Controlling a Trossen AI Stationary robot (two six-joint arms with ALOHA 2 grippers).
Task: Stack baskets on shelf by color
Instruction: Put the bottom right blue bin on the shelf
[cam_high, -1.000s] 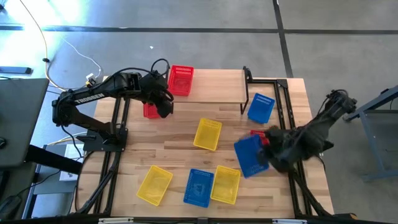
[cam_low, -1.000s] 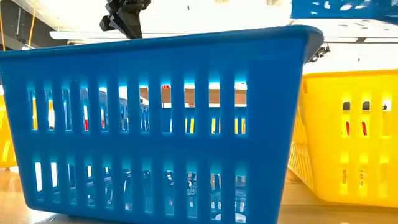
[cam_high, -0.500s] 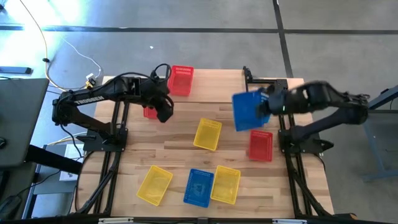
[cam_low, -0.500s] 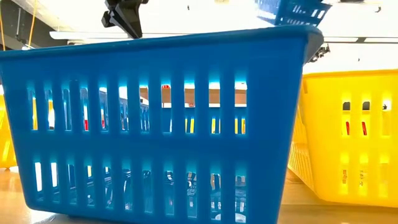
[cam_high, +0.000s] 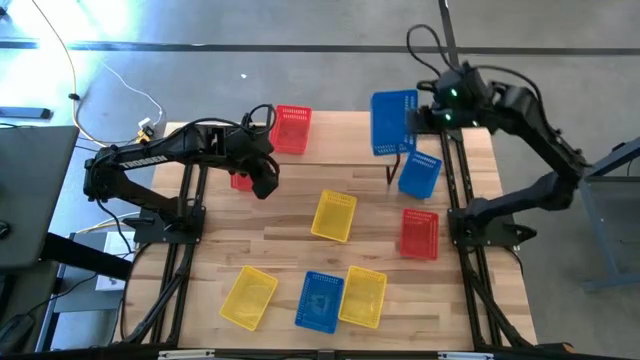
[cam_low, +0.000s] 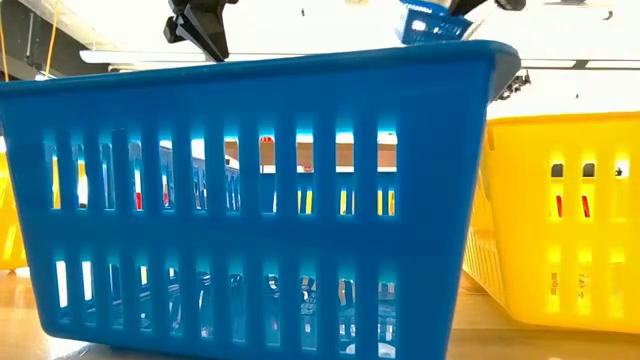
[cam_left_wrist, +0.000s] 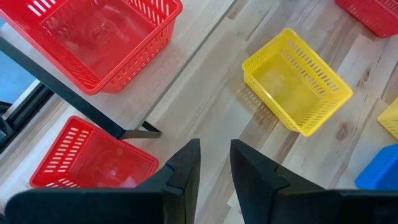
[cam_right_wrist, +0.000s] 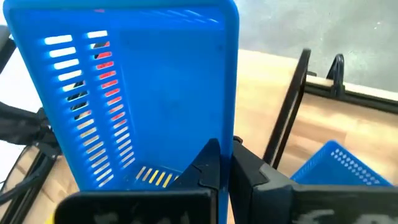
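Blue basket (cam_high: 393, 122): being held by the right gripper (cam_high: 418, 117), fingers clamped on its rim, above the shelf (cam_high: 345, 140) end, long axis front to back. Left gripper (cam_high: 263, 183): fingers slightly apart, empty, being kept beside the red basket (cam_high: 241, 178) on the worktop (cam_high: 290, 255).

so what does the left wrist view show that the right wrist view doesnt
Only the left wrist view: a red basket on the shelf, another red basket on the table beside the shelf leg, a yellow basket, and the left claw, holding nothing.

Only the right wrist view: the right claw shut on a blue basket above the shelf's end.

Both: light wooden table and black shelf legs.
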